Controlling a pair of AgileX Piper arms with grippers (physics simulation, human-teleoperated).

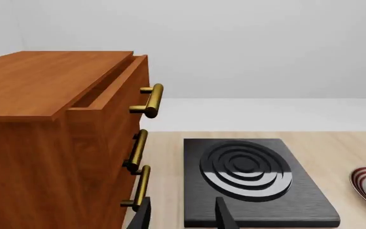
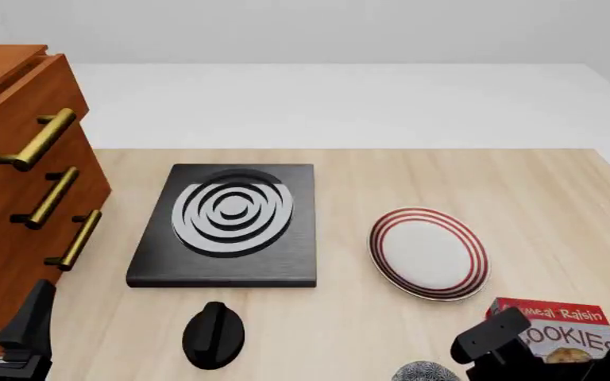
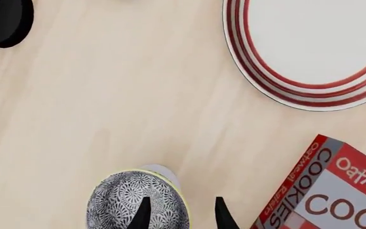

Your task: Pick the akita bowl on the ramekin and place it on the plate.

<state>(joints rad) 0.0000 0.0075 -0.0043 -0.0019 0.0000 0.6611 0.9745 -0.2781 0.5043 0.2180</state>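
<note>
The akita bowl (image 3: 137, 200) sits at the near edge of the bench (image 2: 390, 175), between the black knob (image 2: 213, 334) and the cookie box (image 2: 559, 333), well short of the plate (image 2: 429, 252). The right gripper (image 3: 179, 210) has narrowly parted fingers straddling the bowl's rim, one finger over the bowl, one outside. The left gripper (image 1: 183, 214) hovers with its fingers apart near the stove slab (image 1: 253, 181), beside the wooden drawers (image 1: 49, 119), holding nothing.

The left arm is black and looks matte and angular; the right arm is pale grey and black, with rounded parts. The right gripper (image 3: 181, 213) has two thin, pointed black fingers (image 3: 141, 214). The left gripper (image 1: 181, 215) has the same shape.
</note>
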